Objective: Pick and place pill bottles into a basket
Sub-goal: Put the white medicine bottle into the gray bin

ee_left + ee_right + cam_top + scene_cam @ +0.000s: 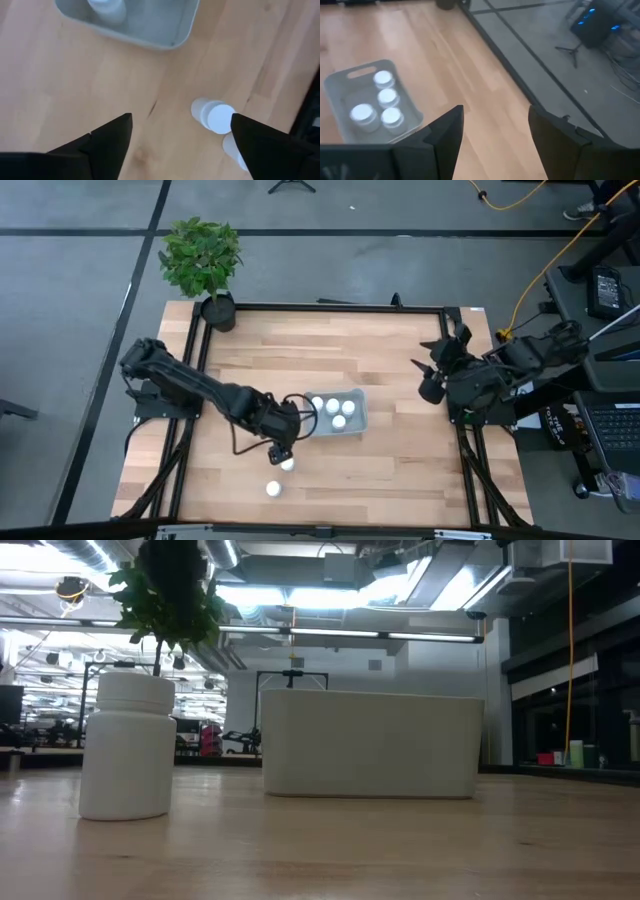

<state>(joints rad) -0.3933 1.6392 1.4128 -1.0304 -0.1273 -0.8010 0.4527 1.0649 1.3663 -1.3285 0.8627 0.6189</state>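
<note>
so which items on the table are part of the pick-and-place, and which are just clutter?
Job:
- basket, four pill bottles inside
- two pill bottles on the table
- left gripper, open, above the nearer one
- right gripper, open, waiting at the table's right edge

Clutter:
- potted plant, far-left corner

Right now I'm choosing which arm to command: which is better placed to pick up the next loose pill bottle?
Left. The left gripper hangs open just off the basket, right beside the nearest loose bottle, with the second loose bottle close by. The right gripper waits at the table's far right edge, away from both.
</note>
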